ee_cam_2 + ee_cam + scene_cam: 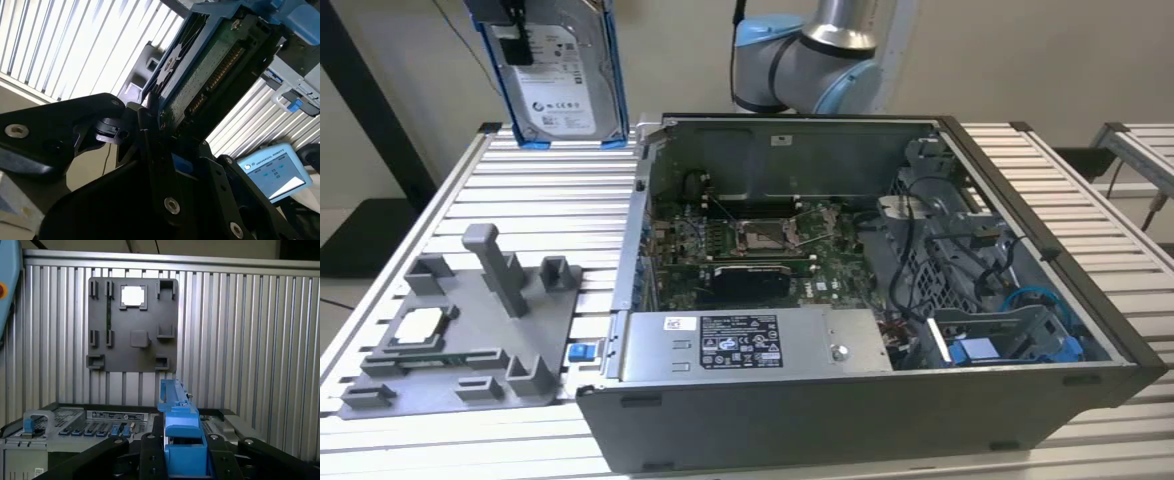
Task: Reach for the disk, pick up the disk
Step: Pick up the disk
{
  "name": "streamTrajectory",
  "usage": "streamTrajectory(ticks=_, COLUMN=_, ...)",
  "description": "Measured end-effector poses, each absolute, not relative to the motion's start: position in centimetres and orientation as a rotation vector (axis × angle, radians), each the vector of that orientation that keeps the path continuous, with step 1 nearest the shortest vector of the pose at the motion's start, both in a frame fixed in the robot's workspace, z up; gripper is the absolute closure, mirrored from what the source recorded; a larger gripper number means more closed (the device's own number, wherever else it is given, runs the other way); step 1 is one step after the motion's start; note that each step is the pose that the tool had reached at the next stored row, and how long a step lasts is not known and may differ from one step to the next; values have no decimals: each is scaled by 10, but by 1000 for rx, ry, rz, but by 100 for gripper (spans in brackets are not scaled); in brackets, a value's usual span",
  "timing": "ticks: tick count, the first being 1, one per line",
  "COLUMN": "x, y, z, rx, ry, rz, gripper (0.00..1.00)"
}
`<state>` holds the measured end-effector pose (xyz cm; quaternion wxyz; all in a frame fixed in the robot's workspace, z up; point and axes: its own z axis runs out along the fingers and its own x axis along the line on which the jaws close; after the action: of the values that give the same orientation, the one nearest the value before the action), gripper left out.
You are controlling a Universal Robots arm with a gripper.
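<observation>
The pendant's frame reads "UNIVERSAL ROBOTS". Disk (560,80): white label on its face, with fine print and small symbols that can't be made out. Grey metal box (747,345): black-and-white label, print too small. Pendant screen (274,172) in the second wrist view: a header line and small text blocks.

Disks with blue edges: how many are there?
1 disk: held upright in the hand, above the table, at the exterior view's left. Others may hide inside the computer.
</observation>
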<state>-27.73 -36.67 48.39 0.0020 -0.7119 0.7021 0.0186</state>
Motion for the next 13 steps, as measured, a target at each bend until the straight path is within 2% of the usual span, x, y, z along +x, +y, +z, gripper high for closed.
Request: streamTrajectory(ticks=13, x=-248, y=-367, z=484, rx=-2234, ry=2203, rz=58, gripper=100)
